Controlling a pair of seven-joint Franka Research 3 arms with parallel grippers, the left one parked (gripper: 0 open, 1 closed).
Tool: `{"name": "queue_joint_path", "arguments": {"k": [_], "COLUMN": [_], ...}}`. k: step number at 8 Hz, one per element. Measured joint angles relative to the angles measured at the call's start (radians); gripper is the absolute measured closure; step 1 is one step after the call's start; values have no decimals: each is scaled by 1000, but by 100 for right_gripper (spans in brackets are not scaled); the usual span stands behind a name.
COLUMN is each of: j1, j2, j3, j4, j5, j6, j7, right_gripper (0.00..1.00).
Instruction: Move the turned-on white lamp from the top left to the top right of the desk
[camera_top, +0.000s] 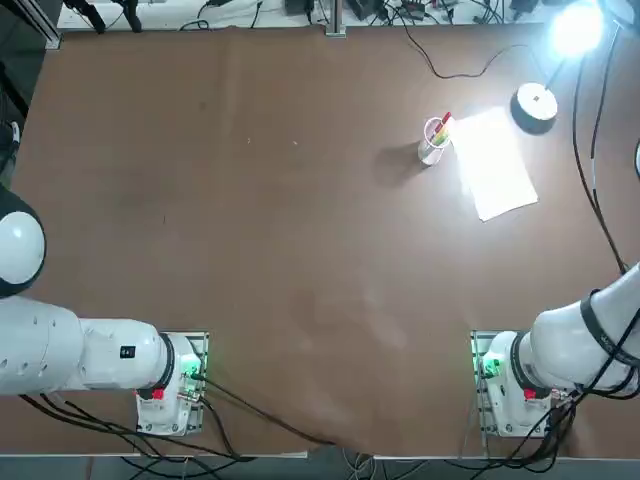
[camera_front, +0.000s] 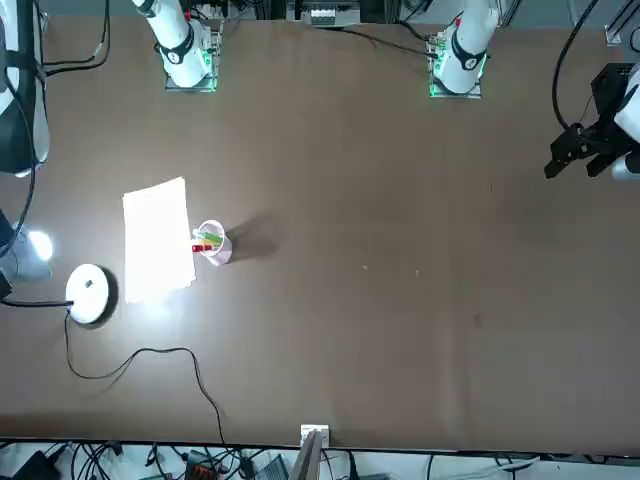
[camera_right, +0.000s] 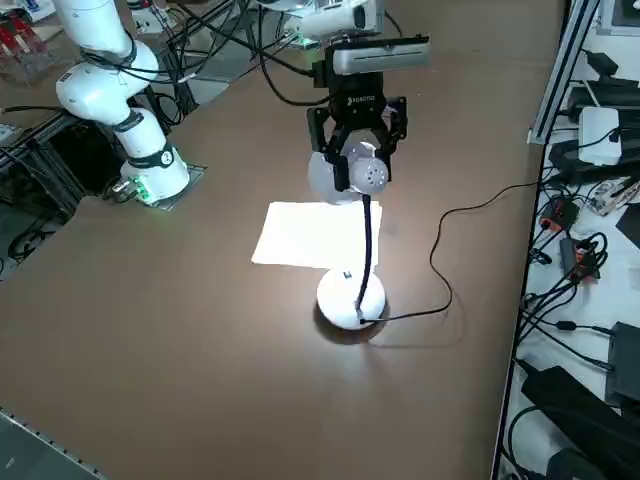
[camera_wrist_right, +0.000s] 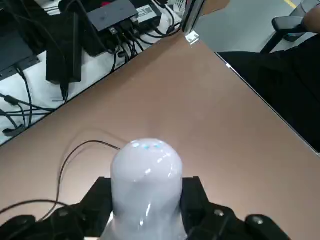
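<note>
White and glowing, the lamp (camera_right: 352, 240) stands at the desk's (camera_top: 250, 230) top right, base beside the paper (camera_right: 305, 235). The right pincer (camera_right: 358, 150) is clamped on its head. It likely should release gently without tipping it. The neck rises upright; the head sits roughly above the base.

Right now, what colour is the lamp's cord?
Black; the cord trailing from the lamp shows best in the right side view.
</note>
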Motion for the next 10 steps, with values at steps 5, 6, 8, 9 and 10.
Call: {"name": "queue_joint_path", "arguments": {"k": [5, 6, 8, 9, 10], "j1": [29, 34, 48, 54, 60], "j2": [10, 9, 0, -5, -6], "j3": [1, 1, 2, 2, 2], "j4": [-35, -39, -54, -62, -65], "j5": [-46, -48, -52, -53, -53], "j6": [0, -5, -29, -49, -79], "j7": [99, 99, 99, 99, 101], "right_gripper": [27, 27, 27, 27, 27]}}
